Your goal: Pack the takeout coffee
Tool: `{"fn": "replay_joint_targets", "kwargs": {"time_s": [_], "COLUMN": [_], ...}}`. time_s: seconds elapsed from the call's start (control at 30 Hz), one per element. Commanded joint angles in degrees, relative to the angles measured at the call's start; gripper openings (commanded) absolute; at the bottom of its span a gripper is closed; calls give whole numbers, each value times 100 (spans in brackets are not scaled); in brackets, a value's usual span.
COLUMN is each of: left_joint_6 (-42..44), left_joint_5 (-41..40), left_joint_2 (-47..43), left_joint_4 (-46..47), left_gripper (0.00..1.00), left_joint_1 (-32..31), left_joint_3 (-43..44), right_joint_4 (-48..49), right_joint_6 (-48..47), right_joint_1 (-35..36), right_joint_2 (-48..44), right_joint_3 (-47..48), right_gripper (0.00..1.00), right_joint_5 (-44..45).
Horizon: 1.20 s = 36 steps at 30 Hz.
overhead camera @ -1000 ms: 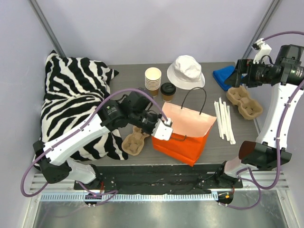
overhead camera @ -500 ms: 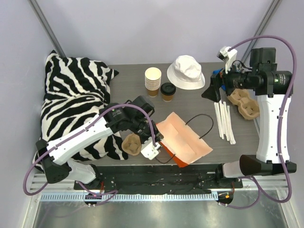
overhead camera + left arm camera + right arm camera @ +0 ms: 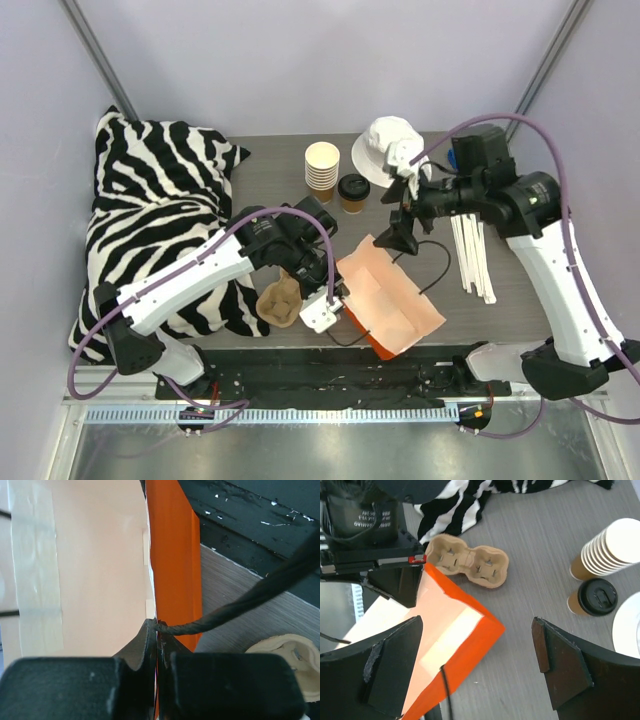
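While the left gripper point(image 3: 322, 312) is clenched on the rim of the orange bag point(image 3: 392, 300), right at its cord handle, the right gripper point(image 3: 400, 218) hangs spread wide above the bag's far edge, holding nothing. The takeout coffee point(image 3: 353, 192) stands upright near 1 of its fingers point(image 3: 560, 670), not touching.

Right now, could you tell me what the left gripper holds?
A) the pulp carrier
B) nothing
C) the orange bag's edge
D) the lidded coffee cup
C: the left wrist view shows the left gripper shut on the orange bag at its edge.
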Motion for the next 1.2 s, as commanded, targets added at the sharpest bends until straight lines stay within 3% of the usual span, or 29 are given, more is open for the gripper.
{"fn": "replay_joint_targets", "kwargs": {"time_s": [0.0, 0.3, 0.63, 0.8, 0.93, 1.1, 1.17], "left_joint_6": [178, 116, 2, -24, -103, -226, -480], "left_joint_5": [263, 237, 246, 176, 132, 35, -27], "left_joint_2": [-198, -180, -584, -743, -787, -866, -962], "left_joint_4": [42, -72, 358, 516, 552, 587, 718], "left_gripper": [4, 4, 6, 7, 7, 10, 13], "left_joint_1": [6, 6, 6, 6, -2, 6, 15], "left_joint_3": [-162, -144, -636, -786, -821, -909, -962], "right_joint_4": [808, 1055, 1432, 1652, 1661, 1512, 1346], "right_joint_6": [-860, -2188, -2980, -3085, -3112, -3006, -2954], "right_joint_1": [554, 1564, 1899, 1987, 2005, 2031, 2031], "right_joint_2": [-311, -197, -329, -338, -320, -320, -311], "right_joint_3": [-481, -956, -1982, -2318, -2336, -2100, -2002], "right_gripper": [100, 97, 93, 86, 66, 51, 35], "right_joint_5": [409, 962, 1280, 1315, 1332, 1517, 1727]}}
